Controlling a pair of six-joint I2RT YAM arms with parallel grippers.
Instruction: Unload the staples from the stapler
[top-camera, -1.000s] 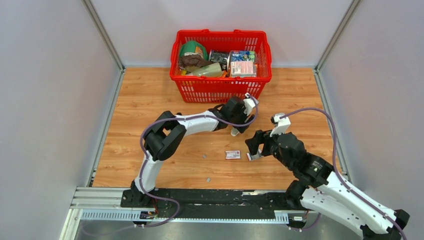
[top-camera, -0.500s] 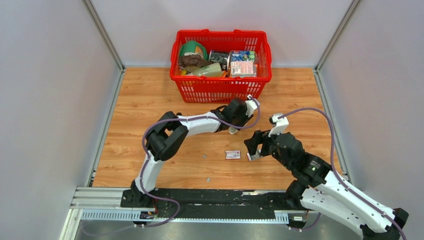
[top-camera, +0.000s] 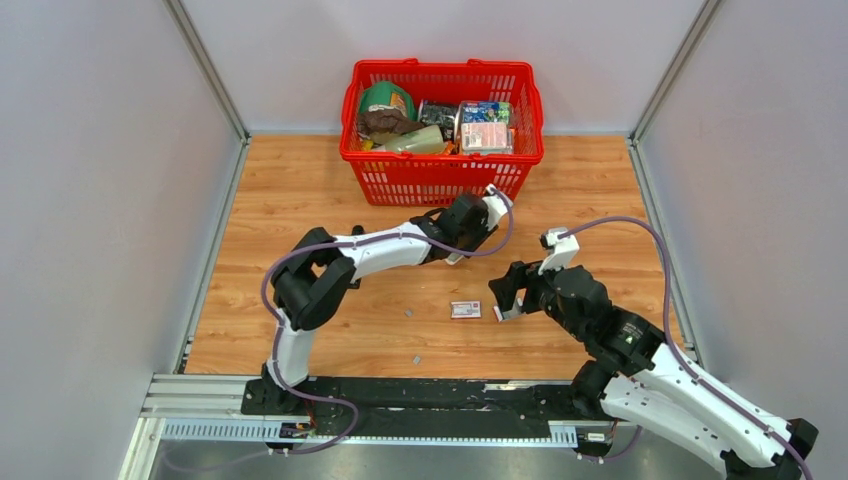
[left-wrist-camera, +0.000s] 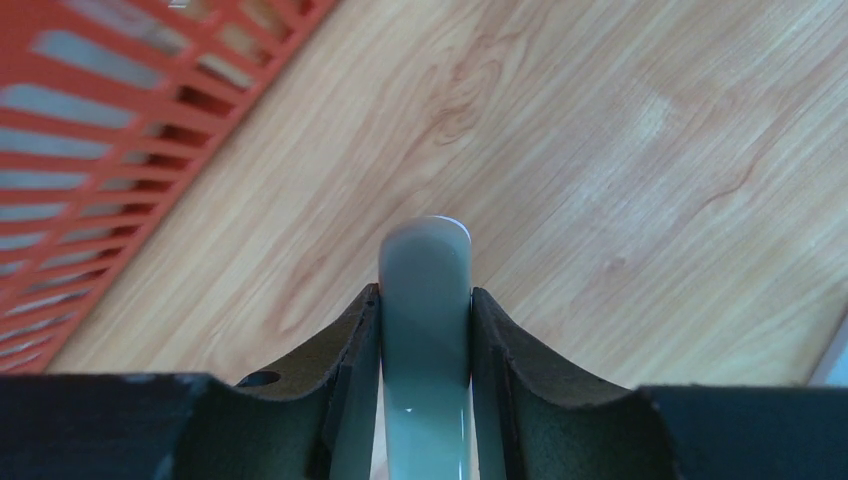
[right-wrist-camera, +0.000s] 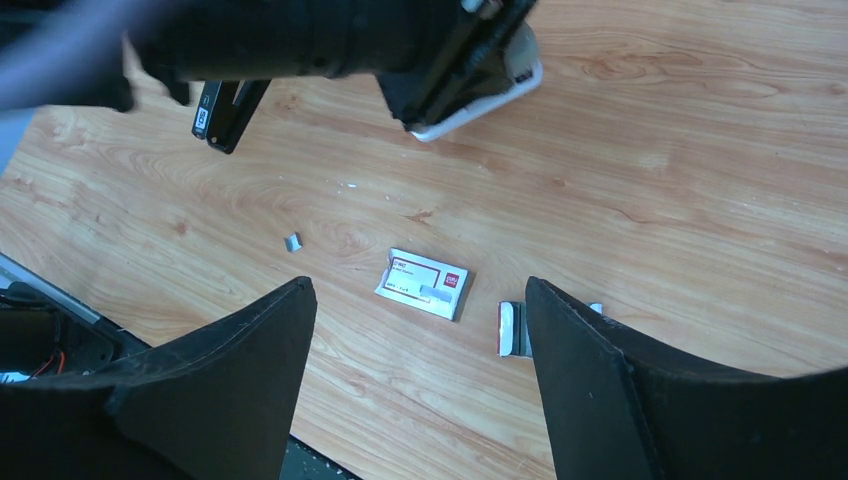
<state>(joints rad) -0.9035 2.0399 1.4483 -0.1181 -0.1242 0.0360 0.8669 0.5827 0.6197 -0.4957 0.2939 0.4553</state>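
Black slim stapler (right-wrist-camera: 228, 112) lies on the table (top-camera: 300, 200), small light metal bit at its near end, maybe hinged open, hard to tell. The right wrist view and the top view catch it, and the left arm partly hides it. No claw is on it. The staples (right-wrist-camera: 512, 328) are a short silvery strip flat on the wood just beside the small printed box (right-wrist-camera: 425, 285). A stray grey bit (right-wrist-camera: 293, 241), maybe another staple piece, sits further off toward the stapler. What just changed: the left claw (left-wrist-camera: 424, 300) stood wider a second ago and now pinches a pale grey rounded piece (left-wrist-camera: 425, 245) from both sides. The arm has swung a little left and the piece came along, close in front of the red basket (top-camera: 440, 180). Can't tell what that pale piece is. The right claw (top-camera: 506, 298) hasn't budged; it is spread wide with nothing in it, hanging over the box and strip. My read: staples look already out of the stapler, so unloading seems mostly done, and the left grab may be tidying rather than emptying. Whether more staples sit inside can't be seen.
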